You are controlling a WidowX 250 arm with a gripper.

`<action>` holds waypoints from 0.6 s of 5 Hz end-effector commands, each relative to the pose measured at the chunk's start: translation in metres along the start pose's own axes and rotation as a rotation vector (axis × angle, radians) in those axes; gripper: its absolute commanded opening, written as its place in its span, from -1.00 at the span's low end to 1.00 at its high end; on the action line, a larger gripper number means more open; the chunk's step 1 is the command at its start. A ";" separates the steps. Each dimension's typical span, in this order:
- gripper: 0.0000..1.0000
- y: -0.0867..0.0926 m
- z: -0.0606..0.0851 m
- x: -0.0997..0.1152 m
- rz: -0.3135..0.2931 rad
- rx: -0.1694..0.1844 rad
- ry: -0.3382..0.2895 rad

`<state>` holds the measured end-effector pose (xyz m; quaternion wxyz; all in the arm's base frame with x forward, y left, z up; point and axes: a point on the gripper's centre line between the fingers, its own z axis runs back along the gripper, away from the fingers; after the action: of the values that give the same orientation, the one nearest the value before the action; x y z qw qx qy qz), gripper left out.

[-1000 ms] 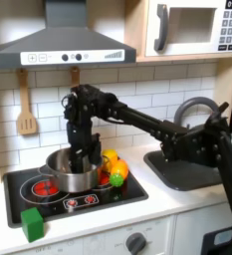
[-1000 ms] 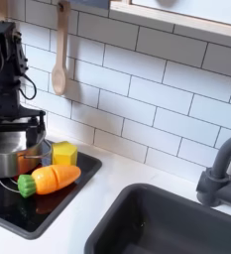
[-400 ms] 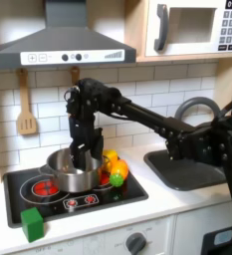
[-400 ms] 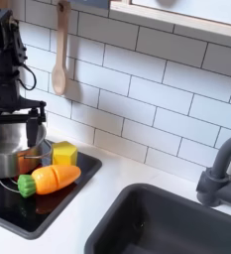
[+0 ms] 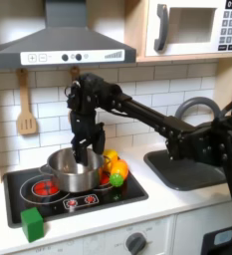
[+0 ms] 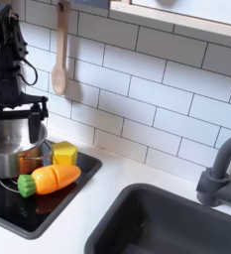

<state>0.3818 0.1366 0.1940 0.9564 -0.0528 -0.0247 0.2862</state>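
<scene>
The gripper (image 5: 82, 149) is being held partly inside the steel pot (image 5: 72, 170), which is standing on the toy stove (image 5: 100, 199) at the bench's back. In the second exterior view its fingers (image 6: 34, 127) are being kept spread wide in the pot's mouth. Nothing appears to be held between them, though the dim picture makes this hard to confirm. The step in hand is judged to be a lift out of the pot. Any further move is being constrained by the pot's rim, so height is needed before sideways travel. A toy carrot (image 6: 50, 179) is lying at 4 o'clock from the pot in the second exterior view, touching its wall or nearly so, with a yellow block (image 6: 63, 153) at 3 o'clock. Compared with a second ago, the gripper is being carried higher, its fingers still down inside the pot's mouth, while the pot and the toys are lying unchanged.
</scene>
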 end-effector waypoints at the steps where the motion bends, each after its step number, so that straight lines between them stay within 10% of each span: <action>1: 1.00 0.000 0.015 0.004 -0.006 0.001 -0.046; 3: 1.00 0.002 0.001 -0.017 -0.035 0.016 0.032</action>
<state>0.3641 0.1306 0.2027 0.9618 -0.0481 -0.0151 0.2692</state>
